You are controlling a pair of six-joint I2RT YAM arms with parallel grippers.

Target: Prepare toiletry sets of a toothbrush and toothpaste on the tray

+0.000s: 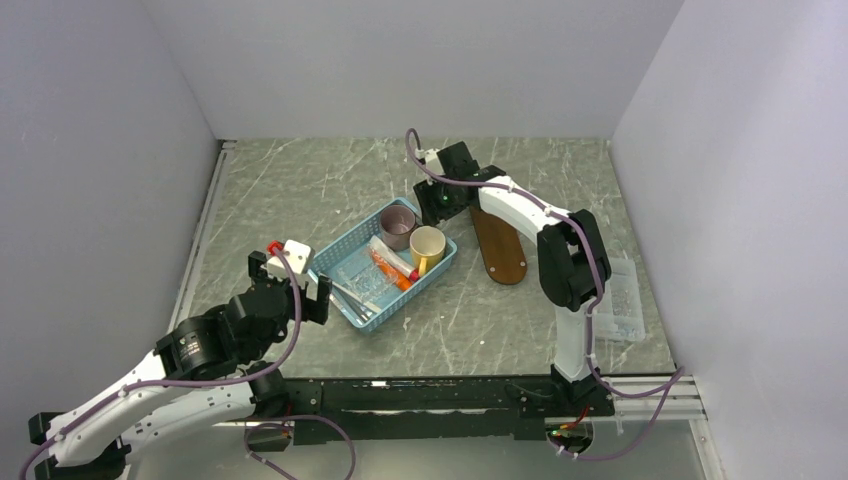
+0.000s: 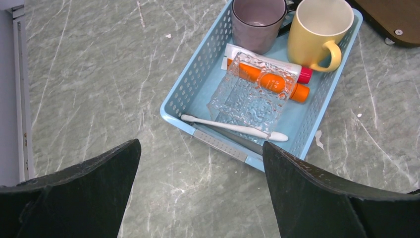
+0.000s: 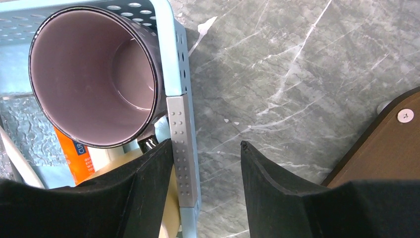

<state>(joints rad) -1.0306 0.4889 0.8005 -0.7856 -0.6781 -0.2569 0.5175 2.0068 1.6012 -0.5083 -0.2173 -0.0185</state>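
The dark-brown tray (image 1: 500,250) lies bare on the table, right of the light-blue basket (image 1: 345,245). In the basket, a thin white toothbrush (image 2: 233,128) lies across the near end, and an orange toothpaste (image 2: 277,84) shows partly through a clear glass dish (image 2: 247,96). My left gripper (image 2: 200,144) hovers wide open over the table just short of the basket's near rim, holding nothing. My right gripper (image 3: 207,144) straddles the basket's far rim (image 3: 181,129). One finger is inside against the rim and the other outside with a gap. A tray corner (image 3: 386,148) shows beside it.
A mauve mug (image 1: 398,225) and a yellow mug (image 1: 427,245) stand in the basket's far end, close to my right gripper (image 1: 435,205). A white tube with a pink cap (image 2: 304,74) lies beside the toothpaste. A clear plastic box (image 1: 620,300) sits at the table's right edge.
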